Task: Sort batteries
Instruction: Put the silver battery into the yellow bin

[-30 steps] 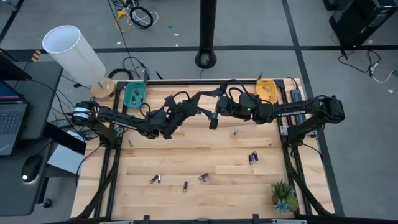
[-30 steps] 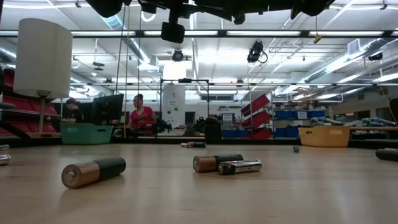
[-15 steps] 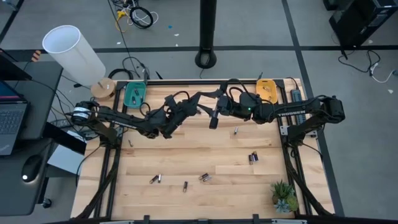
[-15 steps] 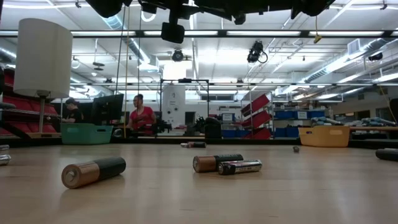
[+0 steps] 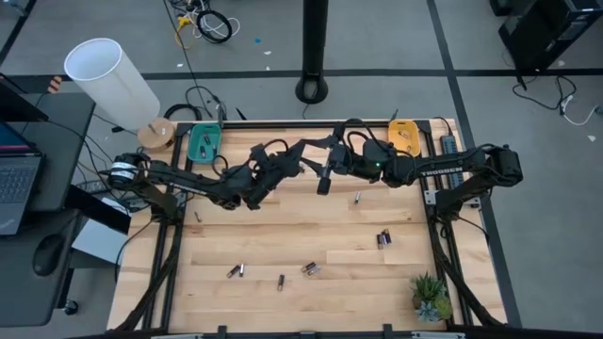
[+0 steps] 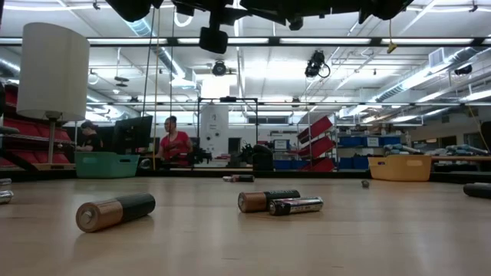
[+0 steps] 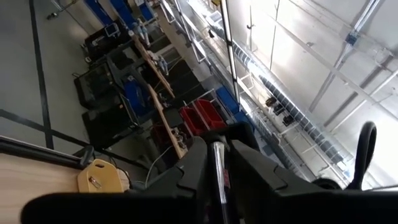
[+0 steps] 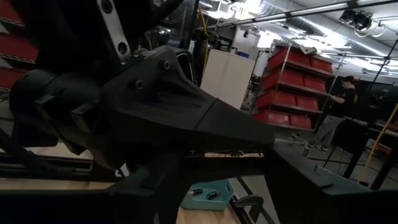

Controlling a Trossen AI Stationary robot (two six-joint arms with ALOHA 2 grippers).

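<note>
The table [image 5: 283, 226] is kept bare in the middle so there is room to work. Both arms are stretched in over its back part and are held high above the wood. The left gripper [image 5: 281, 169] and the right gripper [image 5: 325, 179] are brought close together there, most likely so that something can be passed from one to the other. A teal tray [image 5: 194, 154] and an orange tray [image 5: 412, 148] are set at the two back corners, probably one for each kind. Most batteries [image 5: 382, 238] are left lying about on the front half, not yet sorted. One silvery battery [image 7: 216, 167] is seen upright where the grippers meet. Which gripper has hold of it cannot be told.
</note>
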